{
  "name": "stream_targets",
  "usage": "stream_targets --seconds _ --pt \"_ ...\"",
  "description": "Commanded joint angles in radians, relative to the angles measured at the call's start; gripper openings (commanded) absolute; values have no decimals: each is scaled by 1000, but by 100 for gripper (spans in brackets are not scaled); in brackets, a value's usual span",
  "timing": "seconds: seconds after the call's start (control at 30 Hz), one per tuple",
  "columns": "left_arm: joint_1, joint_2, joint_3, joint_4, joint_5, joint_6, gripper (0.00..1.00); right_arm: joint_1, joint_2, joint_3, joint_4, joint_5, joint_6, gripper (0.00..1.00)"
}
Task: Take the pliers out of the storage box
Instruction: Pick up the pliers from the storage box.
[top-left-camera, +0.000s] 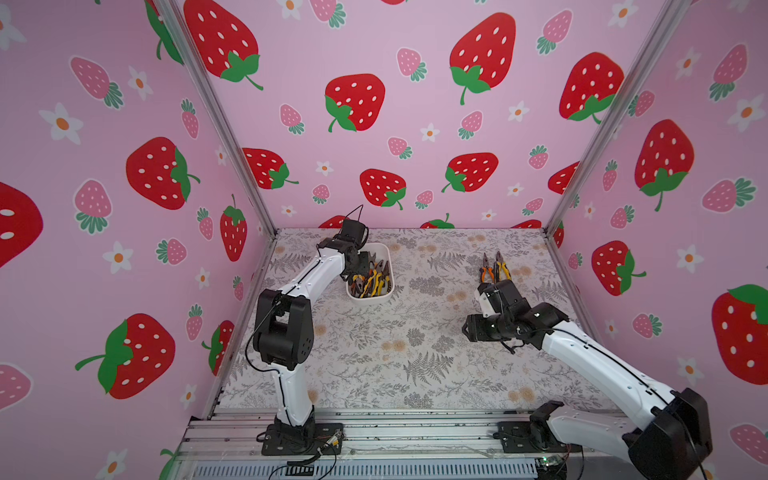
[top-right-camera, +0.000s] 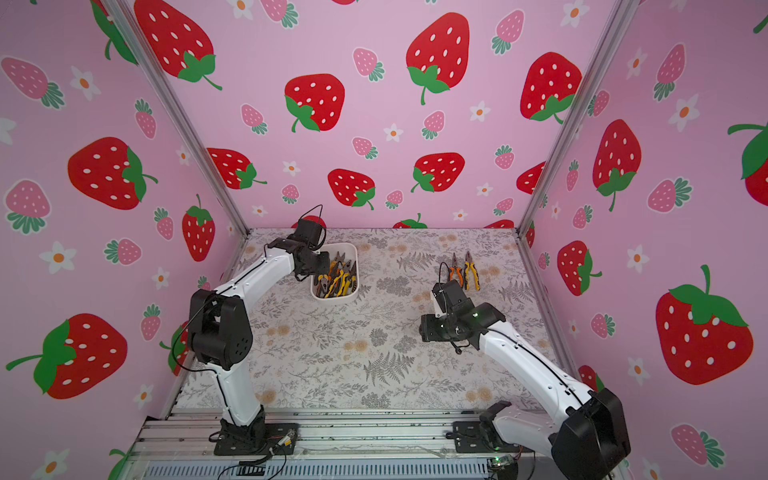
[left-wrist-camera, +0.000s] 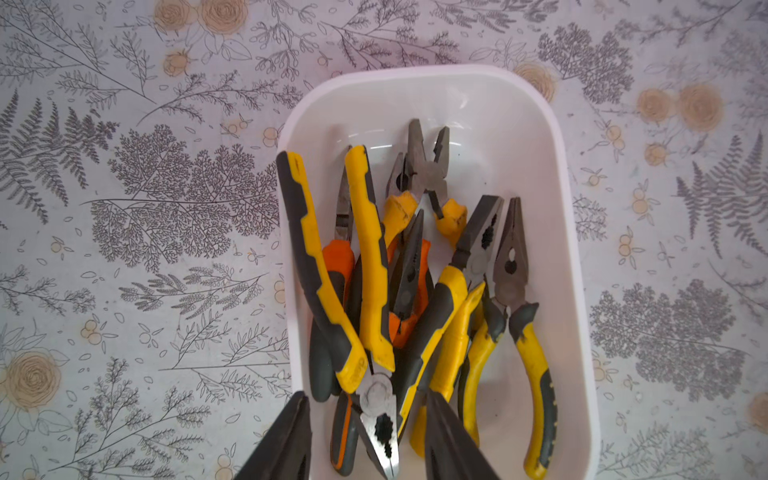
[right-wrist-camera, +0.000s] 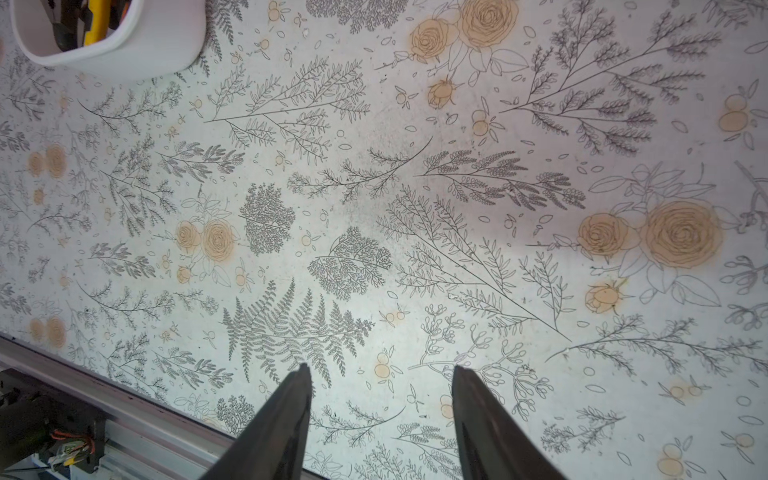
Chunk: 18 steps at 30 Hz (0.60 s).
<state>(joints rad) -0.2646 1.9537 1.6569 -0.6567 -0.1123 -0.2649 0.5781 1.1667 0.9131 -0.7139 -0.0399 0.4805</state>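
**Ana:** Pink strawberry walls (top-left-camera: 415, 137) all around and a flowered worktop (right-wrist-camera: 374, 187) below. Where are the pliers (left-wrist-camera: 469, 266)?

**Ben:** Most lie heaped in the white box (left-wrist-camera: 519, 124), with handles crossing. Two are already out, an orange one (top-left-camera: 485, 267) and a yellow one (top-left-camera: 499, 263), side by side on the worktop near the right arm.

**Ana:** And the tools?

**Ben:** The left tool (left-wrist-camera: 368, 397) hangs over one end of the box with fingers apart, holding nothing. The grey head of a yellow-handled pair (left-wrist-camera: 370, 257) sits between them. The right tool (right-wrist-camera: 381, 368) is wide and empty over bare worktop, well apart from the box.

**Ana:** What can go wrong?

**Ben:** Three things, I think. One finger (left-wrist-camera: 299, 424) seems to stand just above the box wall, so on the way down it may hit the rim and push the box. The metal head is smooth and narrow, so it may slip out. And the long handles rest across other pairs. If the pair is lifted by the head, they may tip down and hook a neighbour.
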Motion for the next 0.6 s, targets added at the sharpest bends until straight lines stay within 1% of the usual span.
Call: stream_targets --seconds 0.0,0.07,0.17,0.33,0.43,0.5,0.57 --pt "2 27 60 -81 6 7 45 6 -16 -13 5 13 6 59" --pt "2 22 53 -81 2 -3 45 6 -15 -19 9 15 4 59" --pt "2 18 36 -78 2 -8 49 6 -4 -25 16 12 0 59" --pt "-5 23 4 -72 62 -24 53 6 8 -29 30 5 -2 59" --pt "-18 33 -3 -70 49 -24 56 6 12 -29 34 2 -2 59" --pt "-29 38 1 -66 43 -19 56 6 14 -31 35 0 -2 59" --pt "-40 41 11 -72 8 -10 55 6 12 -34 34 0 -2 59"
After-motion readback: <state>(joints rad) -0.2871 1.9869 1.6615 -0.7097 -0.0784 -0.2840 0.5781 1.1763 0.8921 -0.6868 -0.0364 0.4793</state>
